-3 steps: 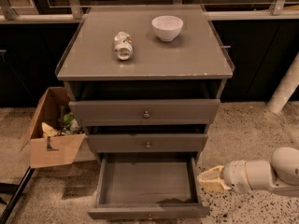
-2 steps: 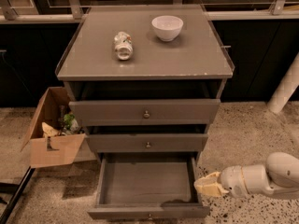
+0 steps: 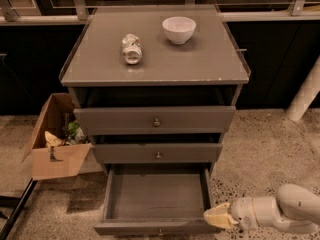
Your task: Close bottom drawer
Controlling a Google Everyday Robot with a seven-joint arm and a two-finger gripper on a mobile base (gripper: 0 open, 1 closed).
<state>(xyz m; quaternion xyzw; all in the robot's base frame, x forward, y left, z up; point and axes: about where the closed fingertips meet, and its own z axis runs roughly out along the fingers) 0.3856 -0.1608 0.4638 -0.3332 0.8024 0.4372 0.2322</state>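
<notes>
The gripper (image 3: 218, 217) is at the lower right, just beside the front right corner of the open bottom drawer (image 3: 157, 196). It is shut.

floor (image 3: 270, 144): pale speckled | back wall (image 3: 280, 59): dark panels | cardboard box (image 3: 55, 159): left

Bottom drawer (image 3: 157, 198) stands open, pincer (image 3: 211, 217) at its front-right corner.
</notes>
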